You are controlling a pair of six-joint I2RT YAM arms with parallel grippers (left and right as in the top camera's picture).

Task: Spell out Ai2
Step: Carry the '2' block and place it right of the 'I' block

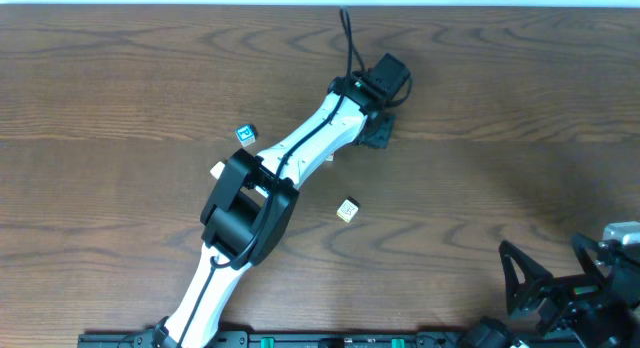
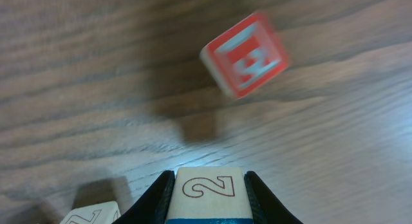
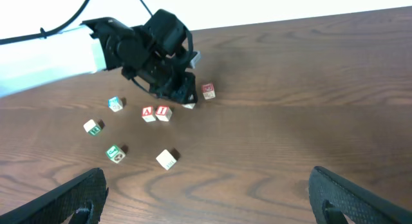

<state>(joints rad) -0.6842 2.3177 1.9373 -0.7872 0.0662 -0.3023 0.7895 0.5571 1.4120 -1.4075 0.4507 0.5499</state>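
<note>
My left gripper (image 2: 210, 177) is shut on a pale wooden block marked 2 (image 2: 210, 190) with a blue side. It holds the block just over the table. A red-faced letter block (image 2: 245, 54), blurred, lies ahead of it. In the right wrist view the left gripper (image 3: 175, 89) hangs right of a red A block (image 3: 149, 114) and a red I block (image 3: 163, 112), which stand side by side. The red-faced block (image 3: 208, 91) also shows there. My right gripper (image 3: 209, 199) is open and empty, low at the table's near right (image 1: 556, 284).
Another pale block (image 2: 91, 215) lies at the left gripper's lower left. Loose blocks lie on the wood table: a blue one (image 1: 245, 134), a pale one (image 1: 347, 210), two green ones (image 3: 94, 127) (image 3: 116, 153). The left arm (image 1: 290, 153) stretches diagonally across the table's middle.
</note>
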